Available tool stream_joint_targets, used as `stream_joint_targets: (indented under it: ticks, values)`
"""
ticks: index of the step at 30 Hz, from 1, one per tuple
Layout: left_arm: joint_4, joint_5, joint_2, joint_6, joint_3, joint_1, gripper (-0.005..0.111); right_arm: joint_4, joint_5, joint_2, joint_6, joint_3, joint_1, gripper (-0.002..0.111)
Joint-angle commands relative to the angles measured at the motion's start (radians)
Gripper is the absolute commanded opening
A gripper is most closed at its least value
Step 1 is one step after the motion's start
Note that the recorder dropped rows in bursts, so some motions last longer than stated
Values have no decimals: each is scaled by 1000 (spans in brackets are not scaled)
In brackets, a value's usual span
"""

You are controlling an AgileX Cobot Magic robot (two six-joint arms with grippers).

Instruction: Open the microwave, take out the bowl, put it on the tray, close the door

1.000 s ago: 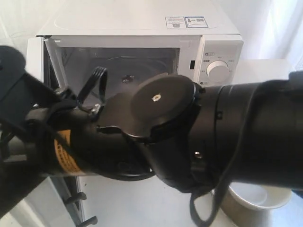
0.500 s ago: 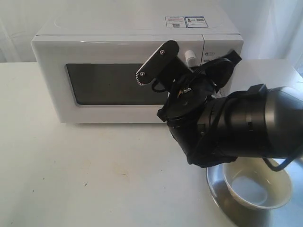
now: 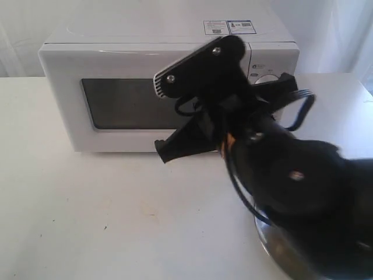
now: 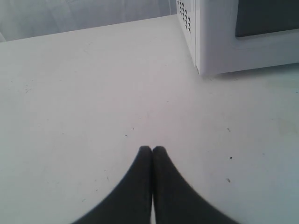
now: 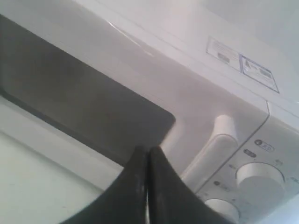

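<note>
The white microwave [image 3: 145,35] stands at the back of the table with its door [image 3: 61,99] closed and the dark window [image 3: 116,105] facing out. My right arm [image 3: 291,181] fills the front right and hides the bowl. Only a sliver of the steel tray [image 3: 273,252] shows under it. My right gripper [image 5: 147,150] is shut and empty. It hangs just in front of the door, near the window's corner and beside the white bar handle [image 5: 212,144]. My left gripper [image 4: 152,148] is shut and empty, well above the bare table, away from the microwave's side corner [image 4: 219,42].
Two round white dials [image 5: 259,175] sit beside the handle on the control panel. The white table [image 3: 87,210] stretches left and in front of the microwave. A pale curtain hangs behind the oven.
One second ago the door stood open with the arms crowding the view. It then showed closed with the bowl in the tray. The right arm has since swung nearer and covers the bowl.
</note>
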Motion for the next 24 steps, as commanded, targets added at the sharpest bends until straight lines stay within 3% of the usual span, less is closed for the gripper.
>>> stream_joint_targets:
  ticks: [1,9,21,24]
  values:
    - [-4,-1,-2,-6,-1,-1,0,-15,-162,-269,23,112,95,0]
    - [-4,-1,-2,-6,-1,-1,0,16,-441,-617,290,164,128,0]
    - [-4,-1,-2,-6,-1,-1,0,-15,-438,-884,284,164,128,0]
    - [-4,-1,-2,-6,-1,-1,0,-15,-432,-925,123,183,128,0]
